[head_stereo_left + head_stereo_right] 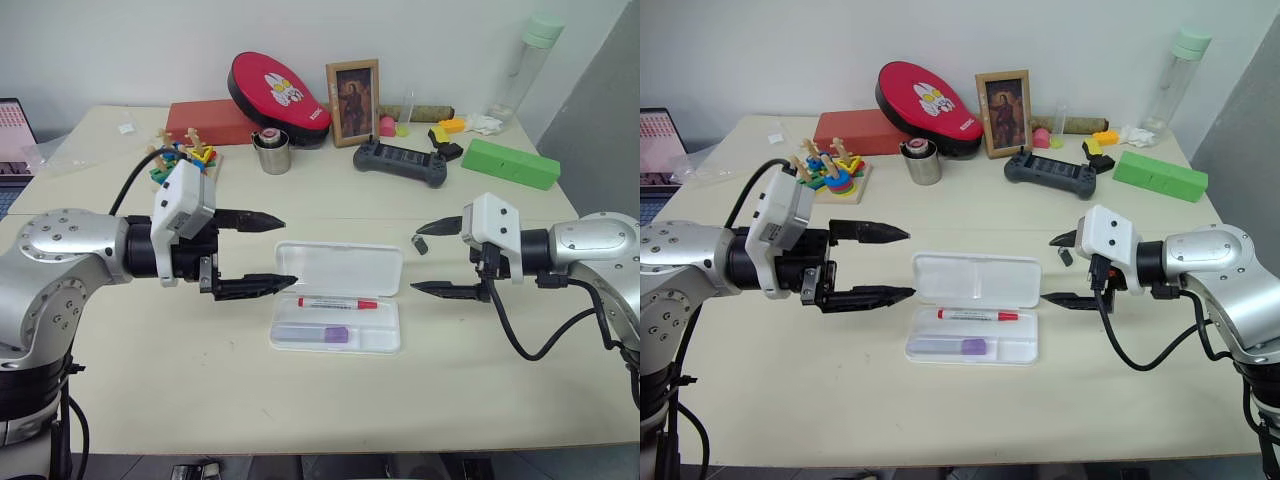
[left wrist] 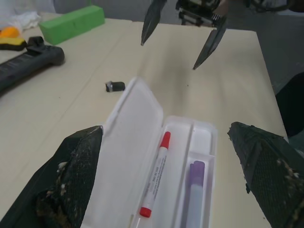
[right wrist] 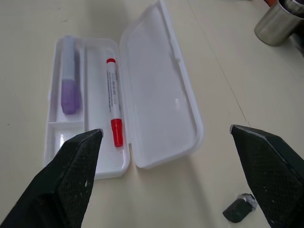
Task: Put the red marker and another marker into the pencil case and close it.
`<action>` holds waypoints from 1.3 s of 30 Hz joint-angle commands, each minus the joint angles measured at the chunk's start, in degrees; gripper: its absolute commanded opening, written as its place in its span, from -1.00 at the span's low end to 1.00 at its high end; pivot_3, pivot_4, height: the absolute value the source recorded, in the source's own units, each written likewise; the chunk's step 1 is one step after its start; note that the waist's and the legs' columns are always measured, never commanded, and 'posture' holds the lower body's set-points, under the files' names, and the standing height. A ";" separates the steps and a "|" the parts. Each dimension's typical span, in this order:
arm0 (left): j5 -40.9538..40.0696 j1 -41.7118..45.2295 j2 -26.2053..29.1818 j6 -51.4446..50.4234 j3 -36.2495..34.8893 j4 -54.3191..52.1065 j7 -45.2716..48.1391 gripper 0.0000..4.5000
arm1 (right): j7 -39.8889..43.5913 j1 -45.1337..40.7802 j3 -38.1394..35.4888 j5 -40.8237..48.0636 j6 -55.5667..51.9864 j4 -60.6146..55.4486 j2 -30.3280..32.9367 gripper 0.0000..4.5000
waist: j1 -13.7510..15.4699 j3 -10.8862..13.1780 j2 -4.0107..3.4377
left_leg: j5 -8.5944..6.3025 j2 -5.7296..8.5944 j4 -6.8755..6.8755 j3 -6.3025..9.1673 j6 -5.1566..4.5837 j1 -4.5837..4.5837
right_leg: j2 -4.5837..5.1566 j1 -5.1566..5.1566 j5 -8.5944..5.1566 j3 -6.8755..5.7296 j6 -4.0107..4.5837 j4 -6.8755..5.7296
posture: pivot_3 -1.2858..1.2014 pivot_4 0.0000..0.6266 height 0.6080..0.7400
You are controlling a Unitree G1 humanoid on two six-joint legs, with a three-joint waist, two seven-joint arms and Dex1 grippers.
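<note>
Writing: unreadable print on red marker point(image 3: 114, 102) barrel | pencil case point(image 1: 338, 268) lid open

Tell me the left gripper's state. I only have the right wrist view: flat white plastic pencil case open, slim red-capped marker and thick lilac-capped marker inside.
Observer: The left gripper is open and empty, at the left end of the flat white plastic pencil case.
Operator: Anything behind the lid?
Observer: A black handheld controller lies further back on the table, well clear of the lid.
Operator: Right side?
Observer: The right gripper, open too, faces the left one across the case.
</note>
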State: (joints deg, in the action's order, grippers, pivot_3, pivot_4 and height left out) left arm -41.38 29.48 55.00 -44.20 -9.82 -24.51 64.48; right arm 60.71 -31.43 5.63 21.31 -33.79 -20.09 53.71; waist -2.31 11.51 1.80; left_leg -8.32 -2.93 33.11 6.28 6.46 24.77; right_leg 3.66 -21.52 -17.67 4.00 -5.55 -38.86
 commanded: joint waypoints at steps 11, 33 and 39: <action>9.28 11.37 0.46 4.24 10.19 1.48 -1.53 1.00 | -5.75 -3.06 2.01 -9.96 4.89 15.94 -5.46 1.00 | -0.44 0.01 -0.02 | 0.00 0.00 -0.07 -0.03 0.00 0.00 | -0.01 -0.03 0.06 0.01 0.14 0.01 | 0.03 -0.52 1.00; 7.17 -2.27 6.71 0.39 2.29 -6.60 -4.81 1.00 | -14.67 -9.86 3.58 -16.69 7.55 38.86 -21.48 1.00 | -0.96 0.05 -0.06 | 0.00 0.00 -0.09 -0.02 0.00 0.01 | -0.01 -0.06 0.09 0.02 0.19 -0.06 | 0.03 -0.52 1.00; 6.89 -3.24 7.34 0.16 1.83 -7.13 -5.14 1.00 | -16.75 -10.94 2.69 -16.30 2.88 44.16 -22.61 1.00 | -0.99 0.05 -0.06 | 0.00 0.00 -0.09 -0.02 0.00 0.01 | -0.01 -0.07 0.09 0.02 0.19 -0.06 | 0.03 -0.52 1.00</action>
State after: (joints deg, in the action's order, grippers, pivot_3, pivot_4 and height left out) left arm -33.93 26.36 61.40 -43.97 -5.85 -29.87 59.81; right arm 45.05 -41.16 10.17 5.20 -28.30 23.06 31.20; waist -3.30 11.56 1.73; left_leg -8.32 -2.93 33.02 6.26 6.46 24.78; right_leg 3.65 -21.59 -17.58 4.02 -5.36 -38.92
